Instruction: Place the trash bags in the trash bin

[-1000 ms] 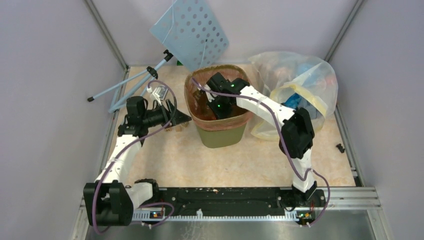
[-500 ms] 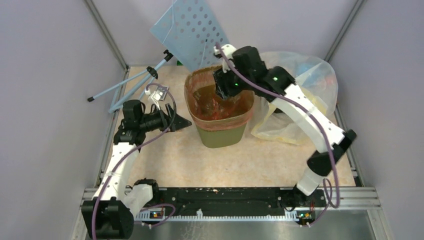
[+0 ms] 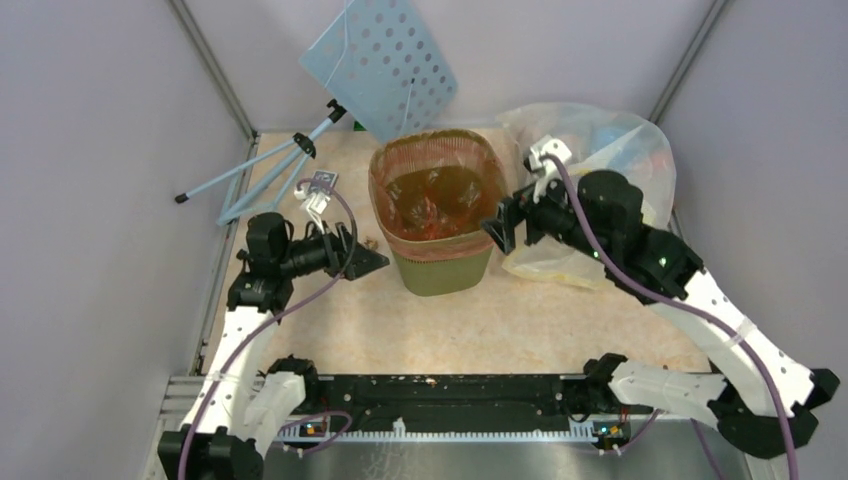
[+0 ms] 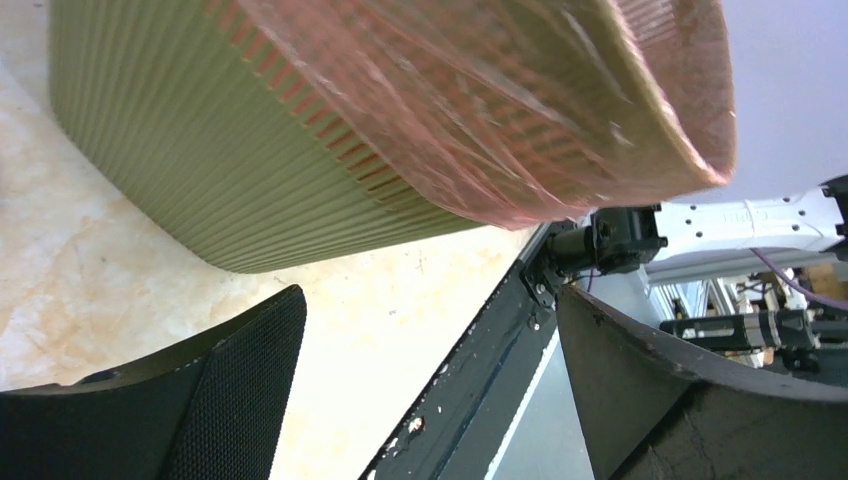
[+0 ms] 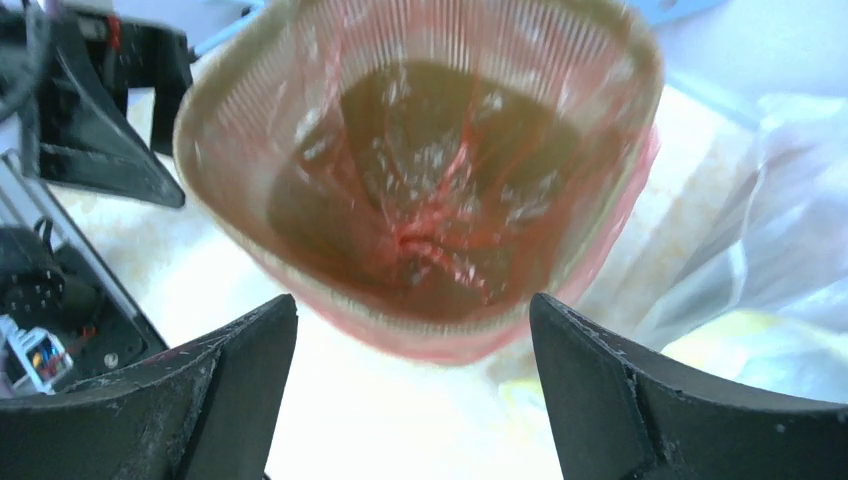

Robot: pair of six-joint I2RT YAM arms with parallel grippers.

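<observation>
Left gripper (image 3: 362, 255) is held well above the table (image 3: 520, 320), just left of the trash bin (image 3: 440, 272), its jaws spread wide and holding nothing. Its wrist camera looks between the two black fingers (image 4: 230, 400) at the bin's ribbed olive-green wall (image 4: 220, 150). Right gripper (image 3: 503, 222) hangs just beside the bin's right rim, between the bin and the large clear bag of colourful items (image 3: 610, 160). It is likewise spread apart and empty.

The orange-red trash bag (image 3: 430, 200) is inside the bin. It lines the inner walls, and its mouth is folded out over the rim all the way round. The right wrist view looks down into the bin and shows the bag's crinkled bottom (image 5: 430, 235) gathered at the centre. A pale blue perforated panel (image 3: 385, 65) leans behind the bin.
</observation>
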